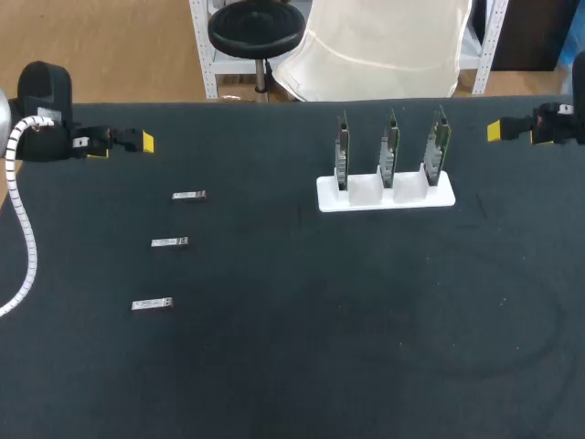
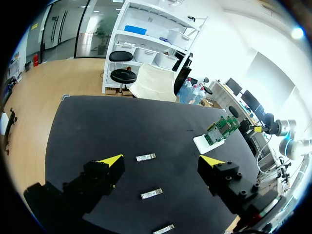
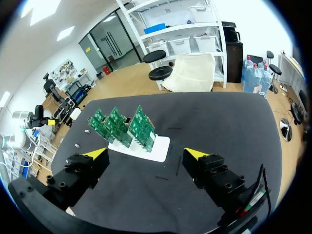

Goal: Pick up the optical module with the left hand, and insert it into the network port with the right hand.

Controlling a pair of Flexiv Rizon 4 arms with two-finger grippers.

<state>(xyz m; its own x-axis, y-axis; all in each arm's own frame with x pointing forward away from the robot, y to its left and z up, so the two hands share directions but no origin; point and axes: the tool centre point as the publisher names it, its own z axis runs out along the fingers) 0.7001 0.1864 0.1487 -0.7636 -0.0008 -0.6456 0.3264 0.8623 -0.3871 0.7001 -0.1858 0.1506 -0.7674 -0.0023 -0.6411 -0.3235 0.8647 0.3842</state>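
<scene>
On the dark bench (image 1: 292,366), the nearest optical module (image 1: 152,304) lies flat on my left side, its long axis running left to right across the bench. The middle optical module (image 1: 170,241) lies farther back and slightly more toward the centre, with its long axis set the same way. The farthest optical module (image 1: 189,196) carries on that slanting row and is also crosswise. All three are well apart from each other. They are too small to tell which end leads.

To the right of centre, at about the depth of the farthest module, sits a white holder (image 1: 386,194). Three green network cards (image 1: 390,148) stand upright on edge in it, side by side, with their faces parallel.

Near the far edge, the left tool (image 2: 161,161) hangs above the bench on the left with its fingers spread wide and nothing between them. The modules lie below and ahead of it. The right tool (image 3: 146,155) hangs at the far right, also wide open and gripping nothing, with the cards ahead of it.
</scene>
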